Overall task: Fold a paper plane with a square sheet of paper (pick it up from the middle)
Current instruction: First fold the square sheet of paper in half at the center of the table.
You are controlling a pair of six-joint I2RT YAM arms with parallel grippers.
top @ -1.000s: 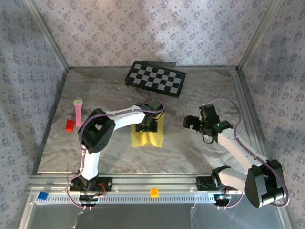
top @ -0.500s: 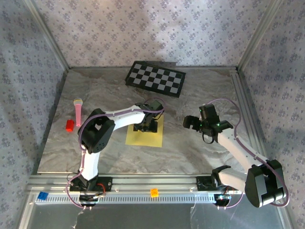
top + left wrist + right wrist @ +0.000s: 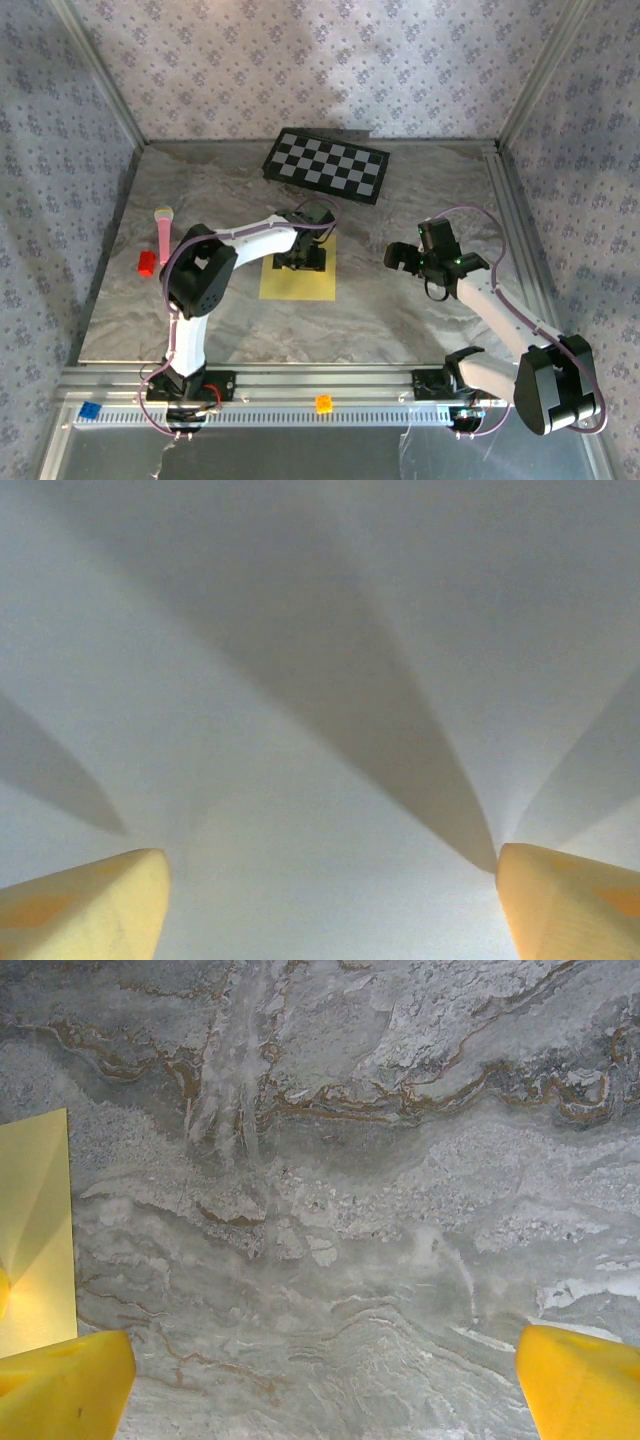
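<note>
The square sheet of paper point(image 3: 298, 285), plain yellow, lies flat on the marble table in the middle of the top view. My left gripper point(image 3: 303, 256) stands over the sheet's far half, pointing down at it. In the left wrist view the paper point(image 3: 300, 680) looks pale, with soft shadowed ripples, and the left gripper point(image 3: 335, 905) is open with its fingertips point(image 3: 85, 905) wide apart and nothing between them. My right gripper point(image 3: 405, 258) is open over bare marble to the right of the sheet. In the right wrist view the right gripper point(image 3: 325, 1380) is empty, and the paper's edge point(image 3: 35, 1230) shows at the left.
A black-and-white checkerboard point(image 3: 326, 166) lies at the back. A pink stick point(image 3: 163, 235) and a red block point(image 3: 147, 262) sit at the left. An orange block point(image 3: 324, 403) and a blue block point(image 3: 91, 410) rest on the front rail. Patterned walls enclose the table.
The sheet, bunched narrow between the left fingers a second ago, now lies spread flat and square. The left jaws have widened and let it go. The right arm has not moved.
</note>
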